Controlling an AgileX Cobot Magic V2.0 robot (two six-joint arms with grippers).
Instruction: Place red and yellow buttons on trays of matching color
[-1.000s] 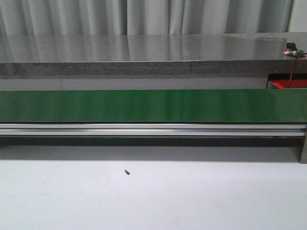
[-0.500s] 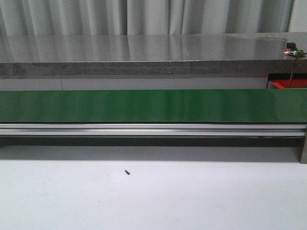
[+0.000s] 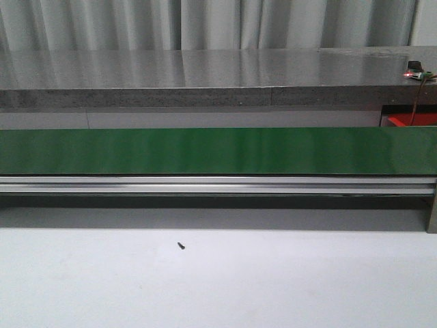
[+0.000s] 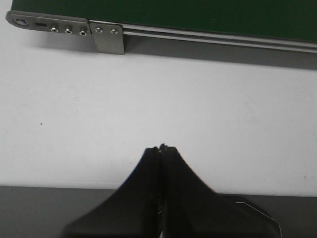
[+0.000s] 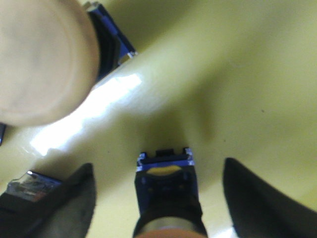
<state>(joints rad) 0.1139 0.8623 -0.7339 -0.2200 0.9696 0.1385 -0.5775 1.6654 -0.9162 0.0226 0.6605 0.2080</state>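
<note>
Yellow button sits between my right pincer's fingers, on the yellow tray. Blue body, yellow cap, blurry. Fingers spread wide, well clear both sides, nothing gripped. So I judge this is release/just-placed on the matching tray, or possibly pre-grasp; can't tell which. A second blue-bodied button lies near the outer side of one finger; another blue piece is ahead of the pincer, partly behind a big pale round blurred thing, can't ID it.

To do it well: lift straight up, fingers wide, no sideways drift, so I don't clip the upright button or nudge the neighbour.

Left pincer closed tight, empty, over the white table, conveyor belt well ahead of it. Front view: belt bare, no buttons or trays visible, just a small dark screw.
</note>
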